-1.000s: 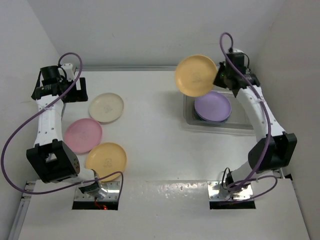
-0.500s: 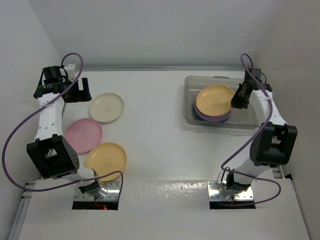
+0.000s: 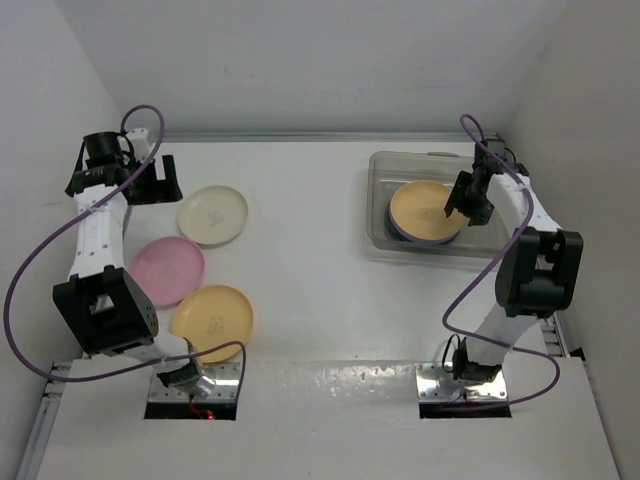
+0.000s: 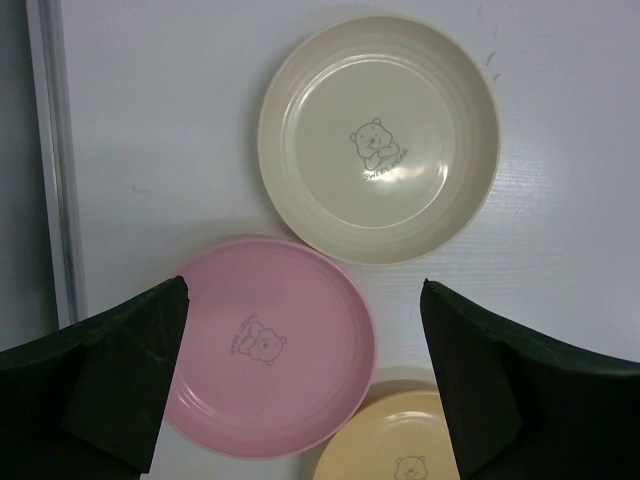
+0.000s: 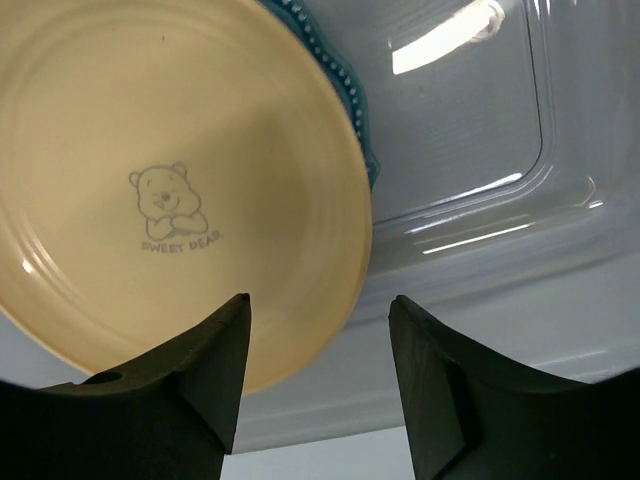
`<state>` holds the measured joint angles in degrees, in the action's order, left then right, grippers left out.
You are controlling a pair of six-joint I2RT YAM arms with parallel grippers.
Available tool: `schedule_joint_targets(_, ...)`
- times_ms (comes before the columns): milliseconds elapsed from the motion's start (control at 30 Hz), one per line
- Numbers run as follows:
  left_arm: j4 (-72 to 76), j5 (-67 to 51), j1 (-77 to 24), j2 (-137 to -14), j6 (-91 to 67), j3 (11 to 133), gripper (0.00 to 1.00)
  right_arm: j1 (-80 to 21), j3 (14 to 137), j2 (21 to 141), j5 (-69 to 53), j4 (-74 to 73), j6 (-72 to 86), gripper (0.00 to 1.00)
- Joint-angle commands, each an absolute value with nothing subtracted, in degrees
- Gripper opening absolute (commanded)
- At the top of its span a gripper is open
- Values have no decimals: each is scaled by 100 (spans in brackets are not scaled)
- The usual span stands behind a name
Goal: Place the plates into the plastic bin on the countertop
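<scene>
Left arm (image 3: 95, 235) and right arm (image 3: 525, 215): white link shells, bulky black joint housings (image 3: 103, 318), each bolted to a bare metal base plate (image 3: 465, 385). A purple cable (image 3: 30, 270) loops loose along each arm. Fingers (image 4: 110, 390) matte black, wedge-shaped, faceted; small red light (image 3: 200, 408) at the left base.

A stack of plates (image 3: 425, 212) is set inside the plastic bin (image 3: 385, 170); three other plates (image 3: 212, 215) are laid well left of it, perhaps touching.
</scene>
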<state>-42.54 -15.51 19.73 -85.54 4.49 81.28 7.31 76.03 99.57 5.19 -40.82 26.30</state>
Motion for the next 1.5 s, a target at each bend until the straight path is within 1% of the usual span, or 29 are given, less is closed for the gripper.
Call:
schedule_joint_targets(0,-4104,-1661,2074,-8587,475,8428,99,475,8102,9897,773,-4315,2382,57)
schedule_joint_targets(100,-4104,-1547,2136,-8587,475,8429,99,45,8322,9503,975,-4474,2286,65)
schedule_joint_targets(133,-4104,-1469,2205,-8587,475,8429,99,-800,8375,9388,993,-4300,2224,68)
schedule_joint_targets(200,-4104,-1354,2276,-8587,475,8429,99,-1456,8376,9063,688,-4018,2162,76)
schedule_joint_targets(233,-4104,-1197,2363,-8517,475,8316,99,-2390,8298,9062,546,-3616,2171,79)
schedule_joint_targets(267,-4104,-1117,2425,-8447,475,8254,99,-2704,8245,9166,223,-3221,2275,80)
schedule_joint_targets(300,-4104,-1047,2487,-8446,396,8140,99,-2942,8314,9480,-215,-2912,2268,80)
schedule_joint_targets(333,-4104,-976,2557,-8368,396,8086,99,-3710,8401,9683,-368,-2805,2268,80)
schedule_joint_targets(400,-4104,-905,2759,-8227,343,7955,99,-4312,9407,10822,-789,-3030,2399,80)
schedule_joint_targets(433,-4104,-905,2873,-8166,404,7832,99,-4646,9691,11437,-991,-3145,2321,80)
schedule_joint_targets(467,-4104,-853,2935,-8035,456,7753,99,-4945,10312,11696,-1019,-3460,2259,80)
schedule_joint_targets(500,-4104,-853,2936,-7964,518,7674,99,-5070,10753,12203,-1272,-3506,2224,80)
schedule_joint_targets(533,-4104,-774,3014,-7911,632,7534,99,-5254,10923,12591,-1396,-3516,2145,80)
schedule_joint_targets(567,-4104,-773,3015,-7849,633,7463,99,-5456,11221,12734,-1441,-3490,2127,79)
schedule_joint_targets(667,-4104,-642,3076,-7796,790,7243,99,-5843,11259,13227,-1415,-3306,1995,79)
schedule_joint_targets(767,-4104,-642,3076,-7796,913,7181,99,-6064,11084,13482,-1012,-3155,1995,73)
schedule_joint_targets(833,-4104,-720,3076,-7796,914,7181,99,-6178,10881,13544,-906,-3015,2013,59)
schedule_joint_targets(900,-4104,-773,3076,-7796,914,7181,99,-6231,10601,13457,-599,-2919,2222,43)
schedule_joint_targets(933,-4104,-773,3076,-7796,914,7242,99,-6249,10530,13404,-389,-2857,2250,25)
schedule_joint_targets(1033,-4104,-905,3076,-7928,914,7312,99,-6205,9873,13053,-186,-2514,2364,0)
schedule_joint_targets(1133,-4104,-905,3076,-8059,861,7435,99,-6083,9669,12667,-27,-2373,2452,0)
schedule_joint_targets(1200,-4104,-958,3076,-8120,861,7496,99,-5881,9414,12290,359,-2338,2478,0)
schedule_joint_targets(1233,-4104,-958,3076,-8121,809,7497,99,-5810,9109,12139,369,-2207,2513,0)
schedule_joint_targets(1267,-4104,-1019,3076,-8182,809,7549,99,-5583,9010,11607,308,-2180,2540,0)
schedule_joint_targets(1300,-4104,-1020,3076,-8183,809,7602,99,-5459,8904,11436,134,-2171,2627,0)
schedule_joint_targets(1333,-4104,-1072,3076,-8183,809,7603,99,-5023,8651,11052,54,-2223,2776,0)
schedule_joint_targets(1400,-4104,-1072,3076,-8244,809,7673,99,-4704,8456,10452,-182,-2276,2944,0)
schedule_joint_targets(1433,-4104,-1072,3076,-8244,809,7734,99,-4119,8142,10241,-219,-2276,3057,0)
schedule_joint_targets(1467,-4104,-1072,3076,-8314,809,7795,99,-3913,8034,9691,-315,-2250,3215,0)
